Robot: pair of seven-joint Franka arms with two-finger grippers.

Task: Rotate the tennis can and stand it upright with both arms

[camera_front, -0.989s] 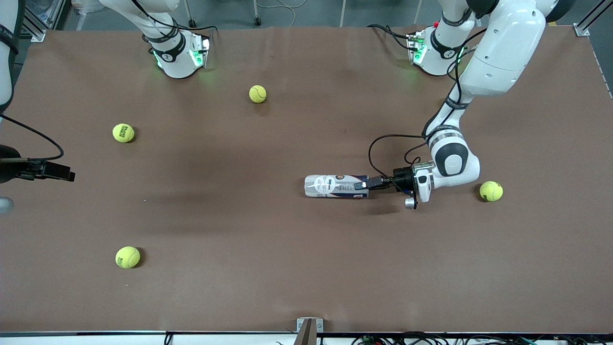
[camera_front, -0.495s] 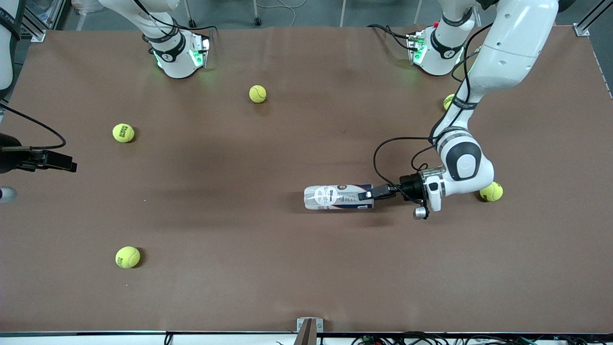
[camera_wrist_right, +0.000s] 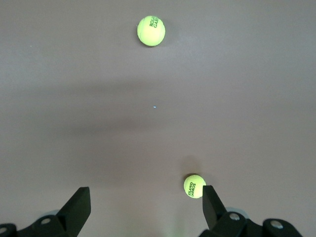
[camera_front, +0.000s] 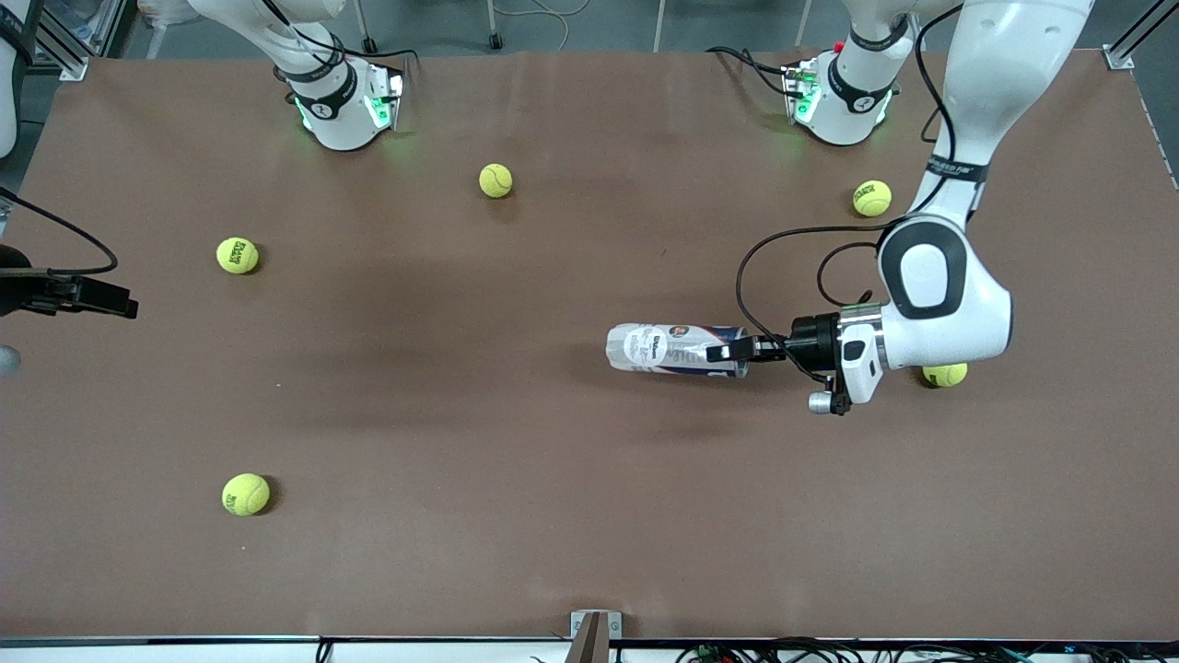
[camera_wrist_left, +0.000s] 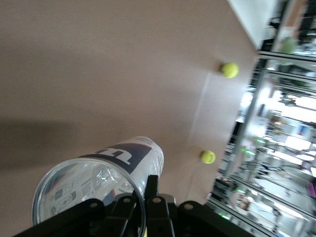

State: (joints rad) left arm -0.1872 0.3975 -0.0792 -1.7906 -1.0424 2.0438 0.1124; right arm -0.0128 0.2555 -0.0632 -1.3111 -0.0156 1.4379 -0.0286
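Since the tennis can [camera_front: 677, 349] is a clear thin-walled plastic tube, it probably weighs next to nothing and flexes if squeezed hard; smooth round wall, so likely slippery and prone to rolling on the worktop [camera_front: 516, 516]. It is held in the air on its side, long axis running along the worktop, toward the left arm's end, roughly mid-depth. Looks empty through the open mouth in the left wrist view, can [camera_wrist_left: 94, 180] label with the W facing up.

Left hand [camera_front: 728, 351] is pinched on the rim at the can's open end, one finger inside, one outside, per the left wrist view [camera_wrist_left: 148, 205]. Rim is the stiffest part, so a fair hold, but it is a thin edge grip far from the middle: can may pivot or slip when tipped. The closed end is clear of the worktop.

Right hand [camera_front: 106, 299] hangs spread wide over the right arm's end of the worktop, well apart from the can, waiting; right wrist view shows its fingers [camera_wrist_right: 79, 205] apart with nothing between.

Better second hold: mid-body across the label, gentle squeeze.

Loose tennis balls [camera_front: 238, 255] scattered around, one [camera_front: 944, 373] just beside the left wrist.
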